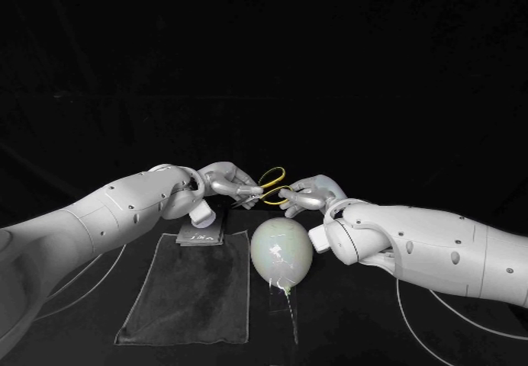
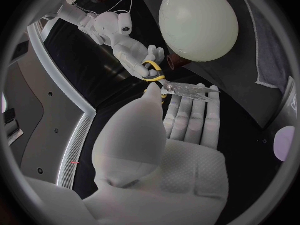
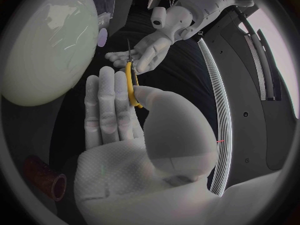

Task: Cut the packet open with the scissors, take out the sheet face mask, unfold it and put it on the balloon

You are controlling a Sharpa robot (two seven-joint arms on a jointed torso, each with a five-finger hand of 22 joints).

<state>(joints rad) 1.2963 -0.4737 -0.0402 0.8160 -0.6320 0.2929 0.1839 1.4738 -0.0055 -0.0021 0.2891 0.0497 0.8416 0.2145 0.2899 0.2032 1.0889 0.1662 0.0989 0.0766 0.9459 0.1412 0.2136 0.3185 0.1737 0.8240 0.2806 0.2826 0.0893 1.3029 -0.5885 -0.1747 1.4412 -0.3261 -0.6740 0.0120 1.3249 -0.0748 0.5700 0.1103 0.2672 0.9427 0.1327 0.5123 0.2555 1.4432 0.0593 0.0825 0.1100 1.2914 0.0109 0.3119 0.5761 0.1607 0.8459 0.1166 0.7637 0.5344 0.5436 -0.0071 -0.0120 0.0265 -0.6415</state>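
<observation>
The scissors [image 1: 268, 188], yellow-handled, hang above the table between my two hands. My right hand [image 1: 311, 194] grips the yellow handles [image 3: 132, 85] between thumb and fingers. My left hand [image 1: 226, 181] is around the blade end, not yet closed on it; the blades [image 2: 189, 89] lie across its fingertips [image 2: 187, 120] with the thumb near them. Just in front of both hands, the pale balloon [image 1: 281, 248] lies on the table, and it looms large beside the hands as the balloon [image 2: 199, 21] and the balloon [image 3: 44, 50]. The dark packet [image 1: 201, 235] lies flat under my left wrist, at the far end of the cloth.
A dark cloth [image 1: 189, 293] stretches from the packet toward the table's front, left of the balloon. A red-brown tube [image 3: 49, 181] lies near the balloon. White cables [image 1: 295, 320] trail across the table by both arms.
</observation>
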